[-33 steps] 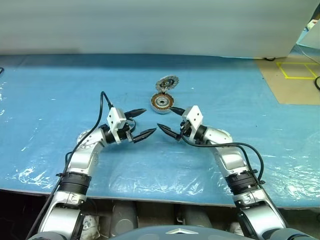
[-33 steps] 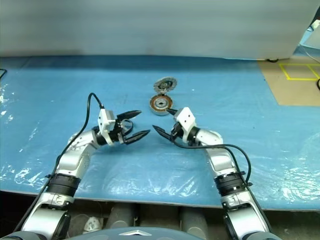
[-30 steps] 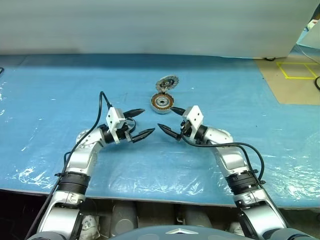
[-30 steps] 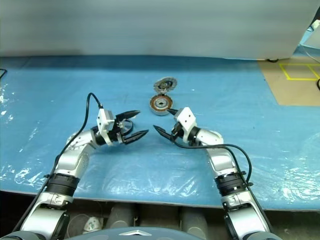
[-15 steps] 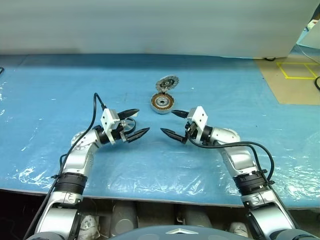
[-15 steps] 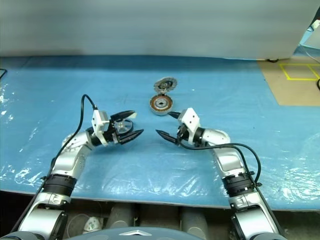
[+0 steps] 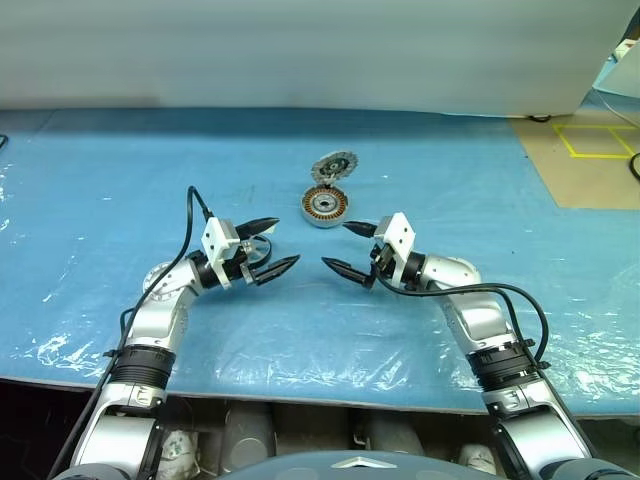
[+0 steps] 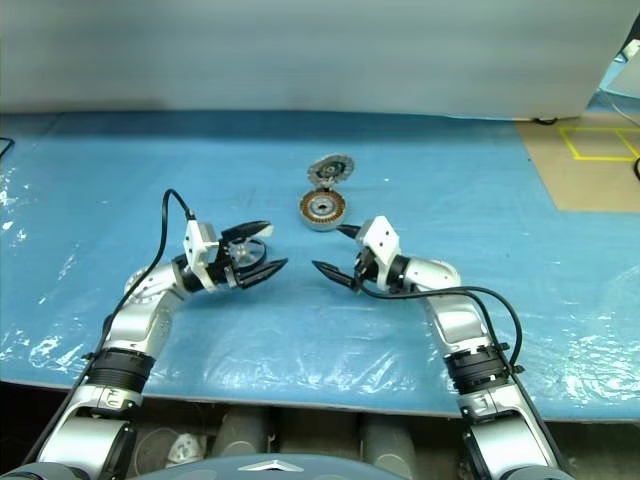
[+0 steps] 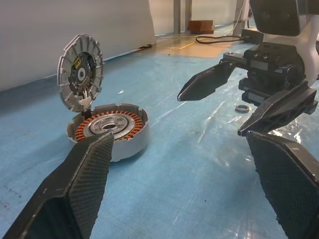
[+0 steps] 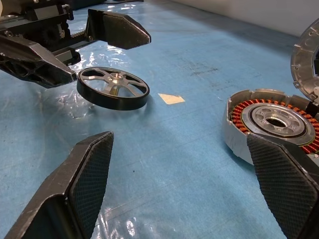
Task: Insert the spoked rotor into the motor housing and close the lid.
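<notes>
Blue sheeting covers your table (image 7: 450,180); from the head views, both grippers, left (image 7: 268,247) and right (image 7: 350,248), gape empty. Left wrist view: the copper-wound grey motor housing (image 9: 110,129) lies with its ribbed round lid (image 9: 80,72) hinged upright. Right wrist view: the black-rimmed spoked rotor (image 10: 113,87) lies flat beside the left gripper.

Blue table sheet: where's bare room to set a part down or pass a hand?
Free: blue plastic sheet outside the left gripper and outside the right gripper. Crowded: centre, where the dark-rimmed spoked rotor lies by the left gripper, before the copper-wound motor housing and its upright silver lid.
</notes>
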Robot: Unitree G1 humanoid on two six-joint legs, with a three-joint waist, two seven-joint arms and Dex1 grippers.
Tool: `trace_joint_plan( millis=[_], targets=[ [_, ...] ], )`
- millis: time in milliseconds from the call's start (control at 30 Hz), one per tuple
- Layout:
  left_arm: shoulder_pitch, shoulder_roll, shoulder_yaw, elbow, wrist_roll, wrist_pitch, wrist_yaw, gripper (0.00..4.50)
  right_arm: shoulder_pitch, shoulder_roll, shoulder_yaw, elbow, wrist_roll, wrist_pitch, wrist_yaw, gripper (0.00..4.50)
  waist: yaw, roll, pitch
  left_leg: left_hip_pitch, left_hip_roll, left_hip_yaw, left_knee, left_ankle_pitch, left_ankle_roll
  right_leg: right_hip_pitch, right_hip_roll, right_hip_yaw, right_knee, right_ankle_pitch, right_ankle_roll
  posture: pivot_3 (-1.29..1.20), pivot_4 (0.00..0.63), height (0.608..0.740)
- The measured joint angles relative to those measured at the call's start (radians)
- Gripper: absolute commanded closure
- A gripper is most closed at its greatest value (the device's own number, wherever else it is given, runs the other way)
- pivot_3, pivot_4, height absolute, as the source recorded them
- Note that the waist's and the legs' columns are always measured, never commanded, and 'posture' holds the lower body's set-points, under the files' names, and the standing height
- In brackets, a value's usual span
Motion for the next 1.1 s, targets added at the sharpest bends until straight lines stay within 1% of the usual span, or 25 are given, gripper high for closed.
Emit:
trace_joint_plan(
  millis=[367, 533, 667, 833, 1000, 1100],
  targets=[
    [0.003, -0.005, -0.001, 0.000, 0.000, 0.000, -0.002, 0.00, -0.001, -0.002, 0.000, 0.000, 0.000, 0.000, -0.004, 0.03, 0.000, 0.000, 0.000, 0.000, 0.000, 0.000, 0.000, 0.000, 0.000, 0.000, 0.000, 0.000, 0.000, 0.000, 0.000, 0.00, 0.150, 0.740],
    [0.013, -0.005, -0.001, -0.001, 0.003, 0.000, -0.002, 0.00, -0.041, -0.006, 0.004, 0.002, -0.024, 0.004, -0.019, 0.03, -0.001, 0.000, 0.000, 0.000, 0.000, 0.000, 0.000, 0.000, 0.000, 0.000, 0.000, 0.000, 0.000, 0.000, 0.000, 0.00, 0.150, 0.740],
    [0.016, -0.006, -0.002, -0.001, 0.005, 0.001, -0.001, 0.00, -0.140, -0.030, 0.036, 0.032, -0.084, 0.047, -0.021, 0.03, -0.001, 0.000, 0.000, 0.001, 0.000, 0.000, 0.000, 0.000, 0.000, 0.000, 0.000, 0.000, 0.000, 0.000, 0.000, 0.00, 0.150, 0.740],
    [0.018, -0.009, -0.002, -0.002, 0.006, 0.001, 0.002, 0.00, -0.306, -0.064, 0.124, 0.149, -0.185, 0.113, 0.030, 0.03, -0.001, 0.000, 0.000, 0.000, 0.000, 0.001, 0.000, 0.000, 0.000, 0.000, 0.000, 0.000, 0.001, 0.000, 0.000, 0.00, 0.150, 0.740],
    [0.019, -0.011, -0.002, -0.002, 0.007, 0.001, 0.007, 0.00, -0.462, -0.064, 0.200, 0.320, -0.261, 0.092, 0.105, 0.03, 0.000, 0.000, 0.000, -0.001, 0.000, 0.001, 0.000, 0.001, 0.001, -0.002, 0.000, 0.000, 0.002, 0.000, 0.000, 0.00, 0.150, 0.740],
    [0.021, -0.013, -0.002, -0.003, 0.007, 0.001, 0.010, 0.00, -0.546, -0.057, 0.221, 0.430, -0.298, 0.056, 0.143, 0.03, 0.000, 0.000, 0.000, -0.001, 0.000, 0.001, 0.001, 0.001, 0.001, -0.002, 0.000, 0.000, 0.003, 0.000, 0.000, 0.00, 0.150, 0.740]
  ],
)
